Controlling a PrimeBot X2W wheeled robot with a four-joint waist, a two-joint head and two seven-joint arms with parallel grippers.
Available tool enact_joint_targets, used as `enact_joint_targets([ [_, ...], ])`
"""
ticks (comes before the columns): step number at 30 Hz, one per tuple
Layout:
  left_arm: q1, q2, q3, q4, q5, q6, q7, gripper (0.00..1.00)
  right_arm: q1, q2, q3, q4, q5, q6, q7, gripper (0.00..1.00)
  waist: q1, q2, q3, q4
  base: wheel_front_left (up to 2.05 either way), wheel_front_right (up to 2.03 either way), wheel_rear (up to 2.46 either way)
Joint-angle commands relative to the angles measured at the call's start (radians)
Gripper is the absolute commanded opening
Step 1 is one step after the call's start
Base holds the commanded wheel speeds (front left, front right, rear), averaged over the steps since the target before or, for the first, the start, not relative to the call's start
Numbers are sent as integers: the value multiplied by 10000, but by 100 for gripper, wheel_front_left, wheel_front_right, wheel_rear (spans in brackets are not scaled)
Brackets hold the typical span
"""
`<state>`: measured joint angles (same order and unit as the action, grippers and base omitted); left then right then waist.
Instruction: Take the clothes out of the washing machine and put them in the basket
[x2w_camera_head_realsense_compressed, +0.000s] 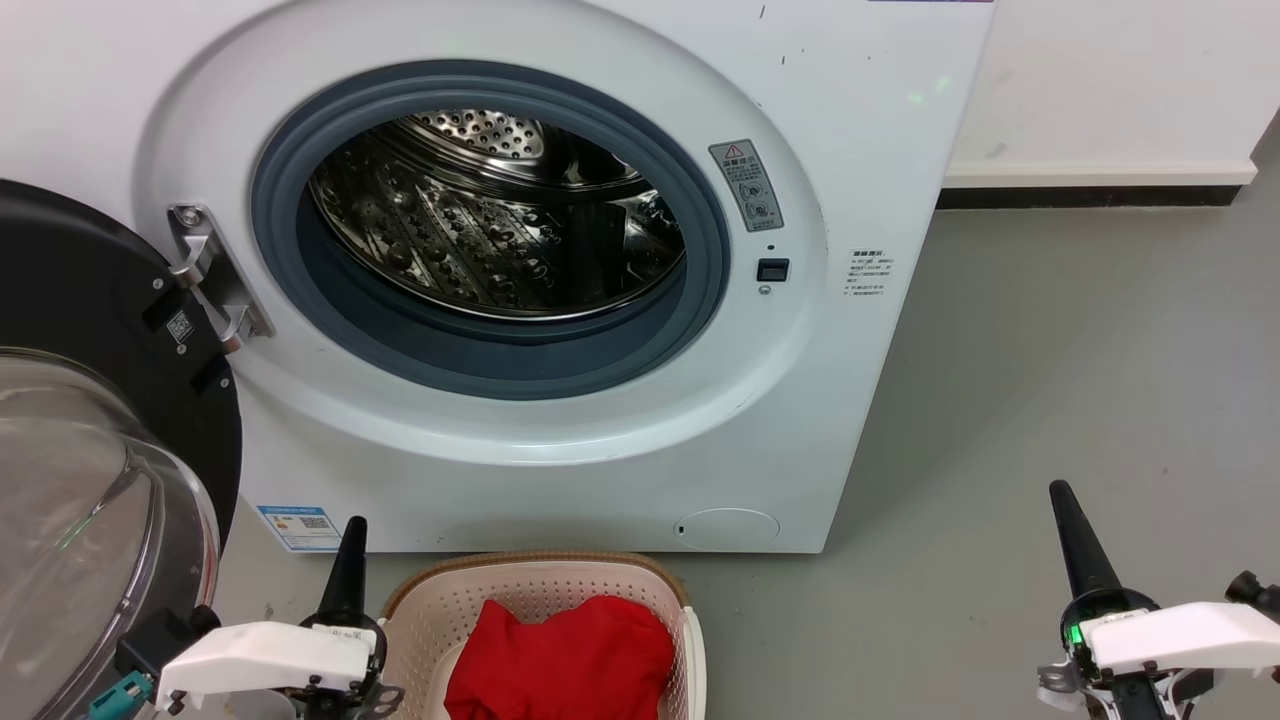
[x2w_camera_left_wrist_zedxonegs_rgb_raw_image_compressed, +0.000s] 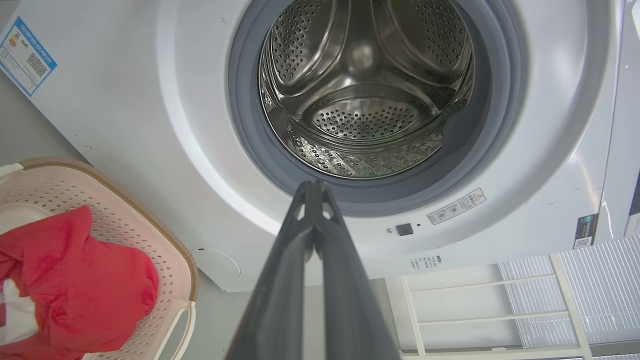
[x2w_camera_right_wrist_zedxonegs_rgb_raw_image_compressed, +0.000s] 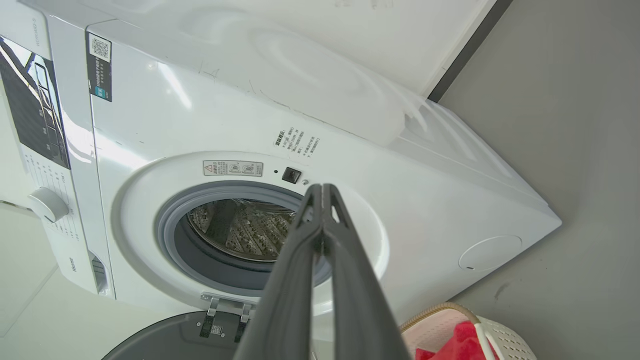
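Low at the left of the head view sits the left tool, its two dark fingers pressed together with nothing between them, the tip pointing up toward the washing machine. Just to its left the machine's door stands wide open, a black frame around bulging clear glass, hinged at the left side of the porthole.

Just to the right of the left tool, the basket stands on the grey floor, close in front of the machine's lower panel. The clothes lie inside the basket as a bright red heap. In the left wrist view a patch of white fabric shows at the heap's edge.

At the lower right of the head view the right tool hangs over the floor, well apart from the basket. Its fingers are likewise together and grip nothing. In the right wrist view they point toward the white ring beside the porthole.

Above the basket the grey rubber rim frames the drum, whose perforated steel walls gleam. A warning sticker sits on the white ring to the right of the rim, with a small black socket just below it.
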<state>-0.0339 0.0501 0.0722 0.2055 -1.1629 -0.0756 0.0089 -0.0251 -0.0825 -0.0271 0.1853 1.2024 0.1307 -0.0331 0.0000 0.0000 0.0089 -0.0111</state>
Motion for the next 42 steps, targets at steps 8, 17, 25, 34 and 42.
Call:
enact_joint_targets([
  [8, -337, 4, 125, 41, -974, -171, 243, 0, -338, -49, -106, 83, 984, 2, 243, 0, 0, 0, -9, 18, 0, 0, 0],
  [17, -447, 4, 200, 131, -1812, -249, 434, 0, -475, -34, -190, 207, 1818, 1, 456, 0, 0, 0, -19, 37, 0, 0, 0],
  [25, -580, 3, 275, 224, -2687, -364, 653, 0, -623, -11, -279, 327, 2668, 1, 691, 0, 0, 0, -31, 58, 0, 0, 0],
  [34, -660, 1, 347, 304, -3424, -453, 832, 0, -719, 12, -363, 433, 3384, 1, 886, 0, 0, 0, -41, 78, 0, 0, 0],
  [42, -762, 1, 404, 369, -4035, -524, 957, 0, -817, 33, -431, 524, 3972, 1, 1046, 0, 0, 0, -50, 95, 0, 0, 0],
])
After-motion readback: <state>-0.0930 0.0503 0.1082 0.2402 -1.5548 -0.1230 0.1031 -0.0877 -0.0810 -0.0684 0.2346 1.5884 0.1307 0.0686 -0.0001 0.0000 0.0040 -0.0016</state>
